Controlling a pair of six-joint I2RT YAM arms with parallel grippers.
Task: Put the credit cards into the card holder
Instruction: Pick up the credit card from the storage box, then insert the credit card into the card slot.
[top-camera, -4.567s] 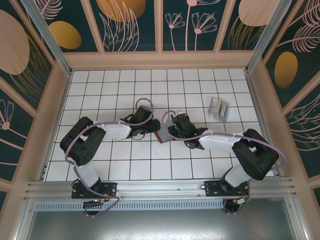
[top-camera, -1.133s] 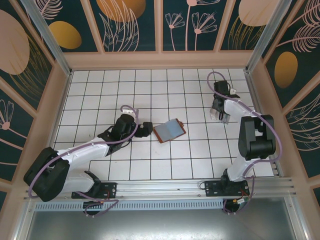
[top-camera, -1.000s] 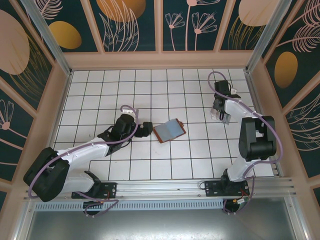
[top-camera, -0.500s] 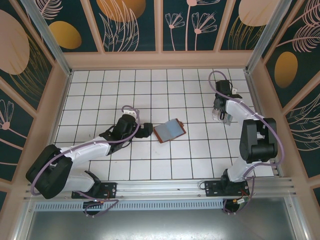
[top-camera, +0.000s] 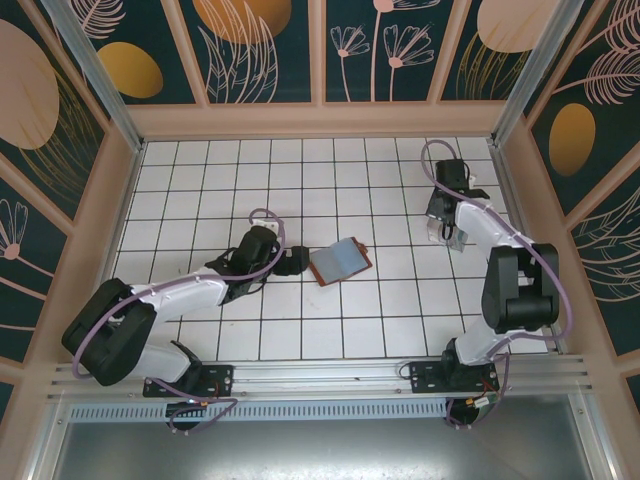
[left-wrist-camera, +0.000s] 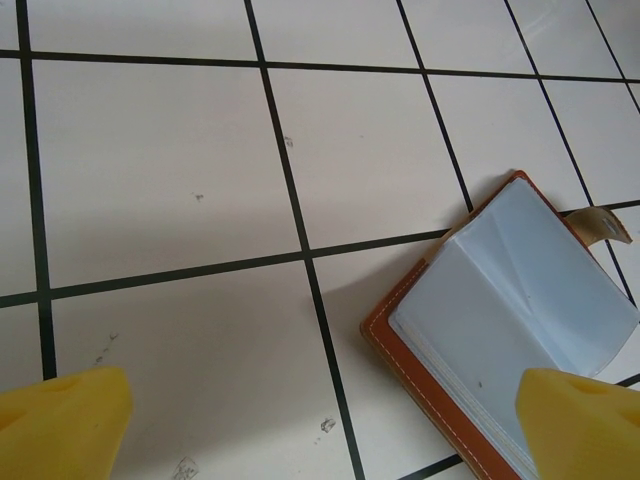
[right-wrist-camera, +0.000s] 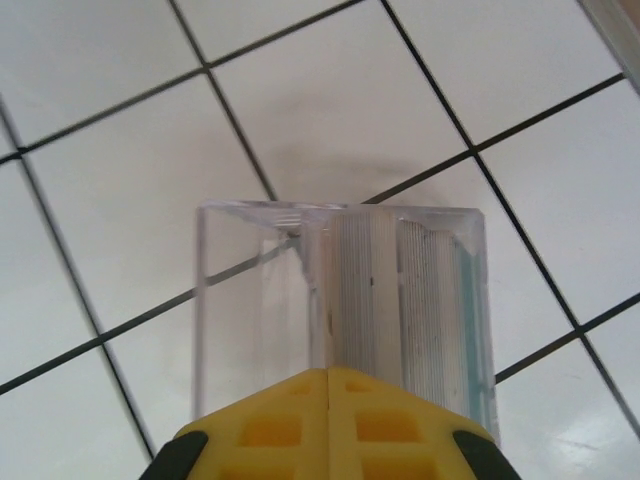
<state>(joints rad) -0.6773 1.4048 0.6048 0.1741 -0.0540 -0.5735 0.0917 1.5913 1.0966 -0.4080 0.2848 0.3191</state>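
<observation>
The card holder (top-camera: 340, 262) lies open on the tiles mid-table: a brown leather cover with pale clear pockets facing up (left-wrist-camera: 510, 310) and its snap tab (left-wrist-camera: 600, 222) at the far corner. My left gripper (top-camera: 297, 262) sits just left of it, wide open (left-wrist-camera: 320, 400), with only floor between its fingers. The credit cards (right-wrist-camera: 400, 290) stand on edge in a clear box (right-wrist-camera: 250, 300) at the right rear (top-camera: 441, 228). My right gripper (right-wrist-camera: 328, 372) is shut over the left edge of the card stack. Whether it pinches a card, I cannot tell.
The box stands about one tile from the right wall rail (top-camera: 510, 215). White tiles (top-camera: 330, 190) with black grout cover the floor between the card holder and the box. Patterned walls enclose the back and both sides.
My right gripper has closed its fingers over the cards in the box. My left gripper has crept a little to the right, toward the card holder, and stayed open.
</observation>
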